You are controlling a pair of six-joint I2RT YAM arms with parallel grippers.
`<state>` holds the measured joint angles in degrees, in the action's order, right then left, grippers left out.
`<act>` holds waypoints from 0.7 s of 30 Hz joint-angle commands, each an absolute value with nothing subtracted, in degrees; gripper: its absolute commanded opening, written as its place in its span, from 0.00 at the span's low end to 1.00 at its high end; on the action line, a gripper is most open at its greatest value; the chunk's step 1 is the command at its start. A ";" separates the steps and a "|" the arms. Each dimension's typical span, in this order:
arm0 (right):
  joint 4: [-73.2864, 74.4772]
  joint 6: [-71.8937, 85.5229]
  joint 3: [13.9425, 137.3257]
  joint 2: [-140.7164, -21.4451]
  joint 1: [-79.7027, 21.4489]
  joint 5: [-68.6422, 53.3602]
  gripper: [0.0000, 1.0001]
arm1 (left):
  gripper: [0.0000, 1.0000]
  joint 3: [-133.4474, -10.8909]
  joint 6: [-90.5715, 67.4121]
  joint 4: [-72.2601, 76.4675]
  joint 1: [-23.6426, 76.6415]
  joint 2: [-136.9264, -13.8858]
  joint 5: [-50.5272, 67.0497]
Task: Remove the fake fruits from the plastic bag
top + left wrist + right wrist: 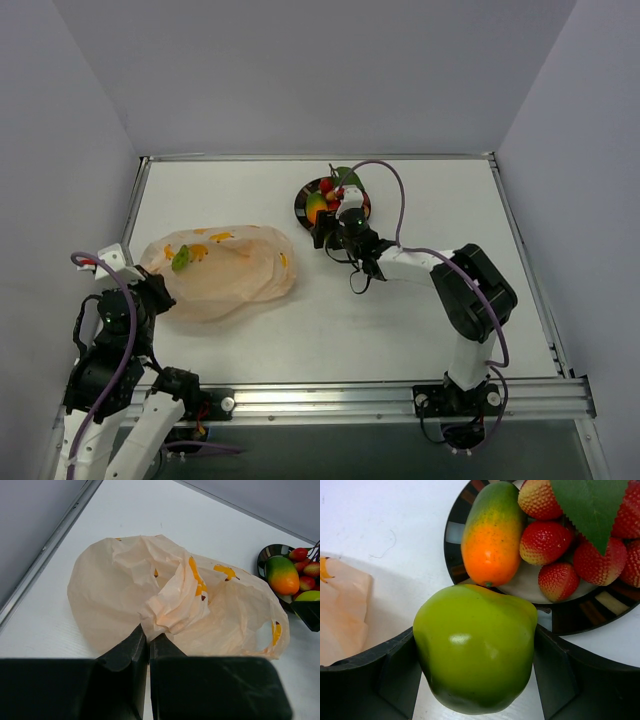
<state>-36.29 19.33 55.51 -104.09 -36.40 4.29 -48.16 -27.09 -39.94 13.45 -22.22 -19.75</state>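
One bag point(225, 275), plate point(580, 616), mango point(492, 535), berry cluster point(546, 541); two green fruits point(475, 650) (one bagged).

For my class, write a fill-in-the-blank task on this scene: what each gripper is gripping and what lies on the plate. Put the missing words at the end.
1. The right gripper holds a fruit whose colour is ____.
2. The left gripper pinches a fold of the plastic bag, so its jaws are ____.
3. On the plate, the mango lies beside a cluster of ____ berries.

Missing words: green; shut; red.
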 commanded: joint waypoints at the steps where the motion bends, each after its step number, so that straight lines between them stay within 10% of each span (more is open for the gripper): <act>1: -34.20 20.13 59.05 -106.08 -35.07 5.45 0.08 | 0.02 -48.78 -26.28 -37.88 13.62 -22.50 -19.51; 21: -34.72 21.71 66.88 -114.60 -35.68 7.73 0.20 | 0.02 -48.60 -26.37 -37.97 13.62 -22.76 -19.51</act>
